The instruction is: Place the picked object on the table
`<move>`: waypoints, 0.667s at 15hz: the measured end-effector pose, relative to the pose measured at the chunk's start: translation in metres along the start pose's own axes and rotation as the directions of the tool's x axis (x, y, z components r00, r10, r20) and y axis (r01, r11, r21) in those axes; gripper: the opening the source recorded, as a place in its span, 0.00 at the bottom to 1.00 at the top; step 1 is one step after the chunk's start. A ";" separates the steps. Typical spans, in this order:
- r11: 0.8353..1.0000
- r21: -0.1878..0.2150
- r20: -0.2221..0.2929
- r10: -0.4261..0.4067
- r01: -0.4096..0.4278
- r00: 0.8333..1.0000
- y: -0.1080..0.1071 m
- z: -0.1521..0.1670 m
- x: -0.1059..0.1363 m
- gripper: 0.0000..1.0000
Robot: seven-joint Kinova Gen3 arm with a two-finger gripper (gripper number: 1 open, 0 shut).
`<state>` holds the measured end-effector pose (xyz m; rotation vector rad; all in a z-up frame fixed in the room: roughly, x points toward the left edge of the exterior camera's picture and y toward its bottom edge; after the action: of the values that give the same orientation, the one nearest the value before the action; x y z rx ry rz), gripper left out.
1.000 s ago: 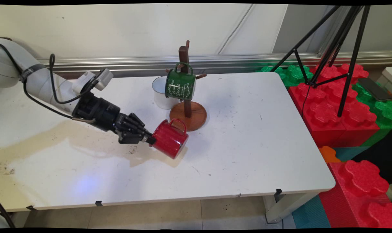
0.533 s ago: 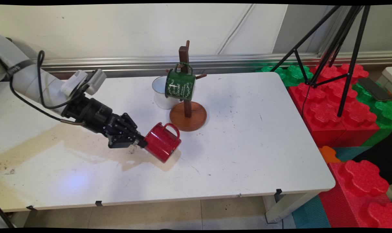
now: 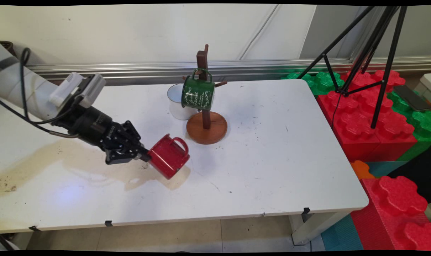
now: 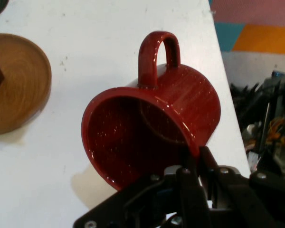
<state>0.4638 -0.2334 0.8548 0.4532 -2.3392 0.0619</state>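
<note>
A red speckled mug (image 3: 168, 155) hangs tilted just above the white table (image 3: 272, 160), mouth toward the hand and handle up. My gripper (image 3: 146, 157) is shut on the red mug's rim, one finger inside and one outside. In the hand view the red mug (image 4: 152, 128) fills the middle, its rim pinched between the gripper (image 4: 198, 159) fingers at the lower right. A wooden mug tree (image 3: 205, 103) stands to the right and behind, with a green mug (image 3: 198, 93) hung on a peg. A white mug (image 3: 176, 103) sits behind the tree.
The tree's round wooden base (image 4: 16, 80) shows at the hand view's left edge. Large red and green toy blocks (image 3: 375, 117) and a black tripod (image 3: 372, 53) stand off the table's right side. A brownish stain (image 3: 41, 160) marks the table's left part.
The arm has drawn back to the left and slightly toward the near side, carrying the red mug away from the mug tree's base. The grip has stayed the same.
</note>
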 end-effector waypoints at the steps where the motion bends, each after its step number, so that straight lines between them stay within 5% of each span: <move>1: 1.000 0.005 0.015 0.017 -0.017 1.000 0.003 -0.004 0.001 0.00; 10: 0.986 0.061 0.137 0.143 -0.153 0.980 0.017 -0.037 0.001 0.00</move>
<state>0.4818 -0.2116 0.8840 0.3253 -2.5045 0.1924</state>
